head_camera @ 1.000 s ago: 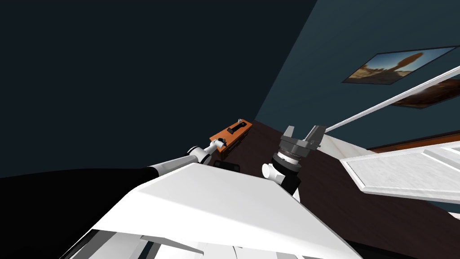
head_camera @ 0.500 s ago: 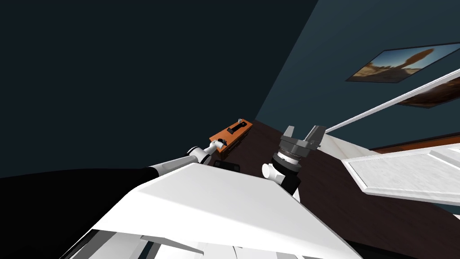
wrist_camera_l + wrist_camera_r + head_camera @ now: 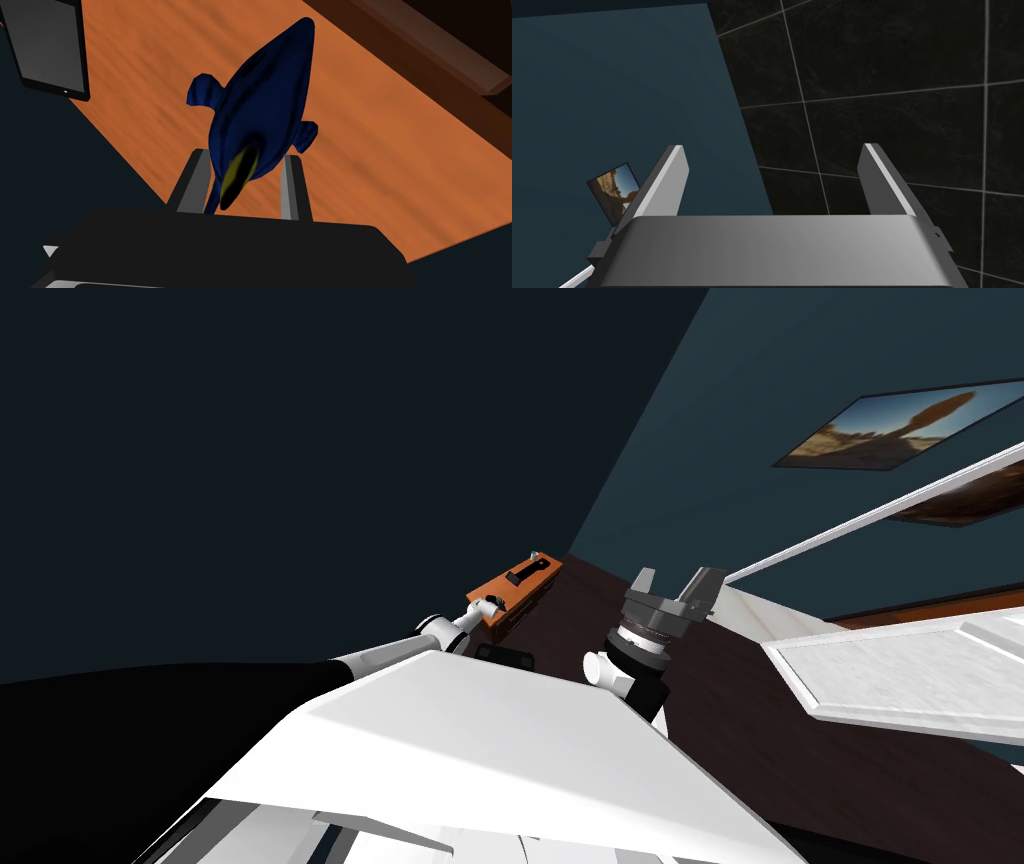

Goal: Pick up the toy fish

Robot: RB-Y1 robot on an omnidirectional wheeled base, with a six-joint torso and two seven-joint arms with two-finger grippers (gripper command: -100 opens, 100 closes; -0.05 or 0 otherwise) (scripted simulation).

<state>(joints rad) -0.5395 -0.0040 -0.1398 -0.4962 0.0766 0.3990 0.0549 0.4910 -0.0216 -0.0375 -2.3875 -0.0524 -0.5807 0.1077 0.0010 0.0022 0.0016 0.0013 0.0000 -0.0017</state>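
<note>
The toy fish (image 3: 265, 95) is dark blue with a yellow tail and lies over an orange wooden top (image 3: 375, 150). My left gripper (image 3: 243, 185) is shut on its tail end, with one finger pressing each flank and the head pointing away from the hand. In the head view the left arm reaches out to the small orange cabinet (image 3: 500, 590), where the left gripper (image 3: 488, 607) sits at its near edge. The right gripper (image 3: 672, 585) is raised in front of my chest. Its fingers (image 3: 667, 180) stand wide open with nothing between them.
A dark tablet-like slab (image 3: 50, 47) lies on the orange top beyond the fish, off to one side. A white framed panel (image 3: 880, 673) and a white rail (image 3: 880, 513) are to the right over dark brown floor (image 3: 800, 738). Dark walls close in behind the cabinet.
My head camera has turned slightly, so the wall picture has slid a little to the right. Neither arm has visibly moved in the head view.
</note>
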